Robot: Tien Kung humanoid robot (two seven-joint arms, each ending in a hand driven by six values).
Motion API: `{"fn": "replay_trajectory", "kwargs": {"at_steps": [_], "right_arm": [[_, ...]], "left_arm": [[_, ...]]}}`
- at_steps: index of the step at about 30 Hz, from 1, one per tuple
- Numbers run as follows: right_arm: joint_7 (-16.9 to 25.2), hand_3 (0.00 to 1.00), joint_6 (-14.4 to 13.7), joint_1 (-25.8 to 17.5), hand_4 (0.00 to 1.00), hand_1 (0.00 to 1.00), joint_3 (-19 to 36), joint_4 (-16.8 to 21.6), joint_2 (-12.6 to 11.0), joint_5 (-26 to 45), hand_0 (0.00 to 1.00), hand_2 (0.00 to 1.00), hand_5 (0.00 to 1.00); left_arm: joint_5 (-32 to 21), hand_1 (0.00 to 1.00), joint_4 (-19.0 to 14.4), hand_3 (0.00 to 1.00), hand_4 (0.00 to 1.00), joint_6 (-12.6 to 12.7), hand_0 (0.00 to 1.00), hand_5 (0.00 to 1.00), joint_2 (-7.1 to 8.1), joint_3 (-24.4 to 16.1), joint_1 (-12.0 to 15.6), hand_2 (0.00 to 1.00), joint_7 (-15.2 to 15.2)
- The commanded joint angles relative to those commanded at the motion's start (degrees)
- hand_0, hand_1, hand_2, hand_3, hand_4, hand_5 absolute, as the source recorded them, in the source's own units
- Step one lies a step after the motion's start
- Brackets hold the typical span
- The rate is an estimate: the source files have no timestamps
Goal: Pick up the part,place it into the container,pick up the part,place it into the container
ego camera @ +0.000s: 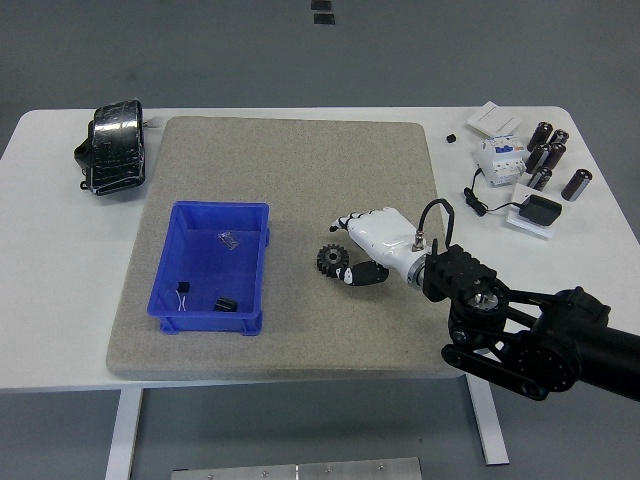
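A small black gear [327, 260] lies on the grey mat [300, 180], right of the blue container [165, 262]. My right hand [346, 250], white with black fingertips, is low over the mat just right of the gear. Its fingers [345, 221] and thumb reach toward the gear from either side but are not closed on it. Whether they touch the gear I cannot tell. Inside the container lie a small clear-bagged part [229, 240], a black part [226, 303] and a tiny wired part [183, 293]. The left arm is out of view.
A black wrapped bundle [113, 146] sits at the table's far left. At the far right are several dark cylinders [548, 155], a white breaker [499, 157], white boxes [496, 119] and a black adapter [541, 211] with its cable. The table's near edge runs below the mat.
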Motion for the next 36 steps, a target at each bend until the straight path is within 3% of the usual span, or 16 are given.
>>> {"fn": "replay_trajectory", "kwargs": {"at_steps": [17, 33, 34, 36], "right_arm": [[0.8, 0.789, -1.5, 0.3, 0.817, 0.612, -0.1, 2.5, -0.4, 2.7, 0.389, 0.773, 0.452], [2.0, 0.779, -2.4, 1.2, 0.801, 0.606, -2.8, -2.0, 1.5, 4.1, 0.384, 0.765, 0.442], [2.1, 0.704, -2.5, 1.3, 0.766, 0.561, -2.8, -2.1, 1.6, 4.2, 0.365, 0.676, 0.422], [2.3, 0.704, -2.7, 1.3, 0.766, 0.561, -2.9, -2.3, 1.7, 4.3, 0.365, 0.676, 0.422]], "left_arm": [[0.2, 0.678, 0.0, 0.574, 0.734, 0.0, 0.694, 0.255, 0.0, -0.1, -0.1, 0.661, -0.1], [0.0, 0.678, 0.0, 0.572, 0.733, 0.0, 0.694, 0.258, 0.03, 0.2, -0.2, 0.661, -0.2], [-0.1, 0.678, 0.0, 0.572, 0.733, 0.0, 0.694, 0.258, 0.03, 0.2, -0.2, 0.661, -0.2], [-0.1, 0.678, 0.0, 0.572, 0.733, 0.0, 0.694, 0.258, 0.02, 0.3, -0.3, 0.661, -0.2]]}}
